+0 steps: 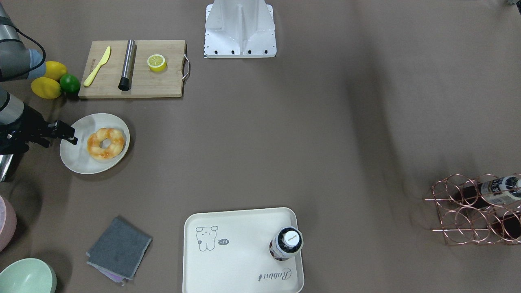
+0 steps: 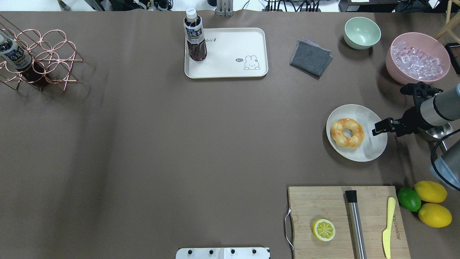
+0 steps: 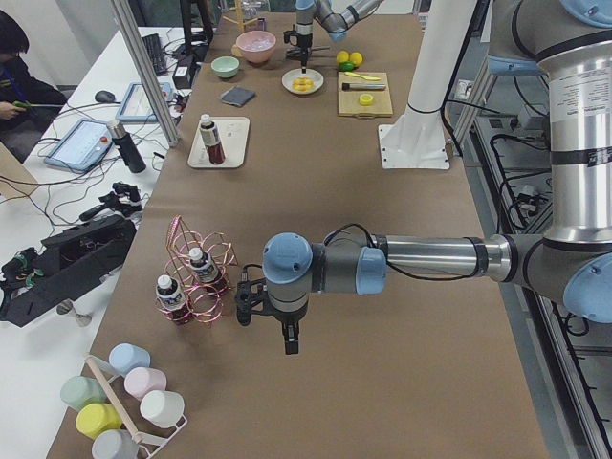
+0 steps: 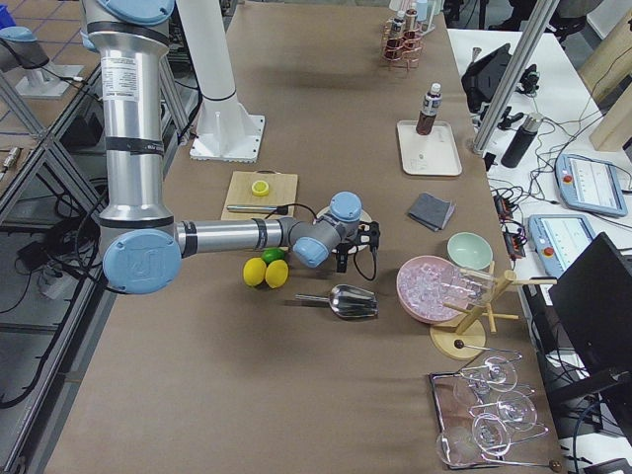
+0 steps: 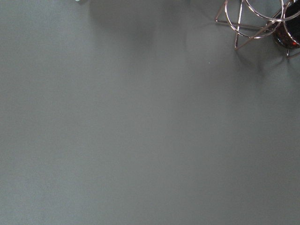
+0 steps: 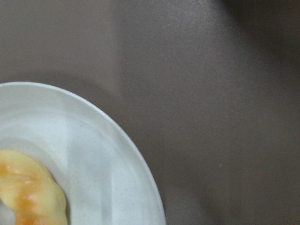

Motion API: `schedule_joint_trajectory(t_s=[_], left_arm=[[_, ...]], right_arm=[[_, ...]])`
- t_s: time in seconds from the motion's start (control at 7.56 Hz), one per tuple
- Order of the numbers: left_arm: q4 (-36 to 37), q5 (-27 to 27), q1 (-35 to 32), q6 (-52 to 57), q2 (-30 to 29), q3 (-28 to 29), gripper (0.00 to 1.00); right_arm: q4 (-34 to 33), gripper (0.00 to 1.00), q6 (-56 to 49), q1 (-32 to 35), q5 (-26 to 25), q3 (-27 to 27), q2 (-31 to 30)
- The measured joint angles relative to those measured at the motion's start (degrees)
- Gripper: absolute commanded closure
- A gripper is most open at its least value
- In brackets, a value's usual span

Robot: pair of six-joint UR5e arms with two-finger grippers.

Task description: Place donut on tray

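The donut [image 1: 106, 142] is golden with orange-brown glaze and lies on a round off-white plate [image 1: 81, 160]; it also shows in the overhead view [image 2: 347, 132] and at the lower left of the right wrist view [image 6: 28, 194]. My right gripper [image 1: 71, 136] hangs over the plate's outer rim beside the donut, apart from it, jaws closed and empty [image 2: 375, 130]. The cream tray [image 2: 230, 54] with the rabbit drawing lies at the table's far side, with a bottle [image 2: 195, 36] upright on one end. My left gripper [image 3: 290, 339] shows only in the exterior left view, near the wire rack; I cannot tell its state.
A wooden cutting board [image 2: 323, 205] holds a halved lemon [image 2: 323, 230], a steel rod and a yellow knife. Two lemons and a lime [image 2: 431, 192], a metal scoop, a pink bowl of ice [image 2: 417, 57], a green bowl [image 2: 362, 32], a grey cloth [image 2: 311, 54] and a copper wire rack [image 2: 39, 54] stand around.
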Motion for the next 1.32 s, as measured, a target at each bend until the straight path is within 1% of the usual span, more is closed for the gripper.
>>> schedule_joint_trajectory(t_s=[0.13, 0.79, 1.32], left_arm=[[0.01, 0.00, 0.00, 0.00, 0.04, 0.00, 0.02], [-0.07, 0.00, 0.00, 0.00, 0.30, -0.18, 0.02], [-0.07, 0.00, 0.00, 0.00, 0.23, -0.20, 0.02]], right_arm=[[0.18, 1.00, 0.14, -0.17, -0.19, 0.02, -0.02], [0.24, 1.00, 0.52, -0.26, 0.47, 0.38, 0.95], [0.19, 1.00, 6.84, 2.71, 9.13, 0.41, 6.66]])
